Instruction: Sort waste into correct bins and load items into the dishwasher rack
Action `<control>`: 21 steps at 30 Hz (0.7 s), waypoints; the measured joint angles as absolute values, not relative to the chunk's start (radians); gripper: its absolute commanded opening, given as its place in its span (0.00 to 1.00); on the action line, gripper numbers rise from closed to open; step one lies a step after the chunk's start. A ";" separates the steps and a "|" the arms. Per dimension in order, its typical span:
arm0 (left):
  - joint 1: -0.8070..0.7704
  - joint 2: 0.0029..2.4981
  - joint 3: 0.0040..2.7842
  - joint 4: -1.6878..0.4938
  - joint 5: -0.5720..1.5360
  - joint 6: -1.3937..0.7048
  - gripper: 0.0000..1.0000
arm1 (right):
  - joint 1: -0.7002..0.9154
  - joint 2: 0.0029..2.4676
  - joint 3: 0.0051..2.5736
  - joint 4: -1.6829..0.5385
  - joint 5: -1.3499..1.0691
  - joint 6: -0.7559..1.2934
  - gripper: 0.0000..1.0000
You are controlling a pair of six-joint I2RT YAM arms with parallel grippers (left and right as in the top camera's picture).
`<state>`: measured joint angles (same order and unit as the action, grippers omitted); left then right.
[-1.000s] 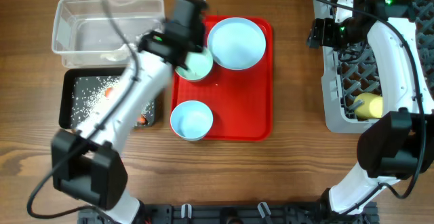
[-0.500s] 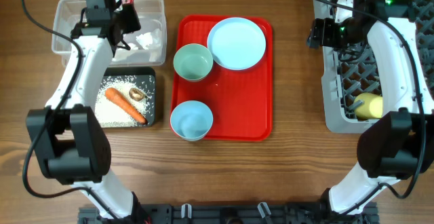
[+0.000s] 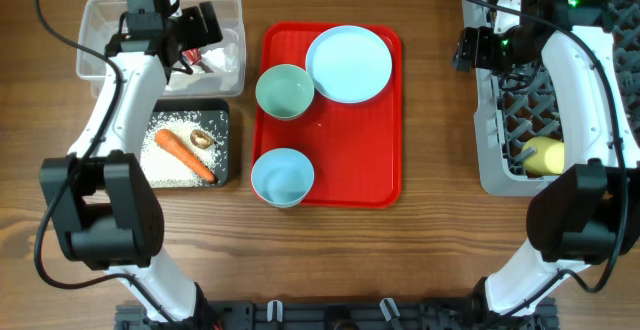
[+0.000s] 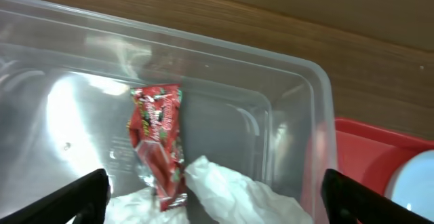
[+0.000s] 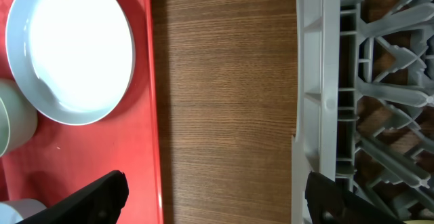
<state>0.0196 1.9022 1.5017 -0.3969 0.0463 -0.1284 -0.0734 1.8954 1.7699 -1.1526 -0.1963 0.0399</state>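
Observation:
My left gripper hangs open over the clear tub. The red-and-silver wrapper lies loose on the tub floor, beside crumpled white tissue. The black tray holds the orange carrot, white rice and a brown lump. The pale-blue plate, a mint bowl and a blue bowl sit on the red tray. My right gripper is open over bare wood beside the grey rack.
A yellow cup lies inside the rack near its front. The red tray's edge and the rack wall flank a strip of bare wood under the right gripper. The right arm arches over the rack.
The left arm swung from the red tray to the clear tub carrying the wrapper, then opened; the wrapper now lies in the tub. The right arm has not moved.

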 measured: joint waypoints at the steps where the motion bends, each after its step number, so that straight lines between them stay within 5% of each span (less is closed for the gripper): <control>1: 0.012 1.902 1.502 -0.402 0.054 -0.124 1.00 | -0.073 1.895 1.770 -1.152 -0.196 0.040 0.88; 12: -0.232 1.844 1.501 -0.596 0.084 -0.065 1.00 | -0.073 1.895 1.770 -1.136 -0.214 0.039 0.88; 21: -0.330 1.840 1.501 -0.682 0.084 -0.247 1.00 | -0.059 1.897 1.770 -0.989 -0.340 0.040 0.81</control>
<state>-0.3298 1.8400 1.5009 -0.6819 0.0845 -0.2474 -0.0593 1.8965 1.7699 -0.9894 -0.3405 0.0399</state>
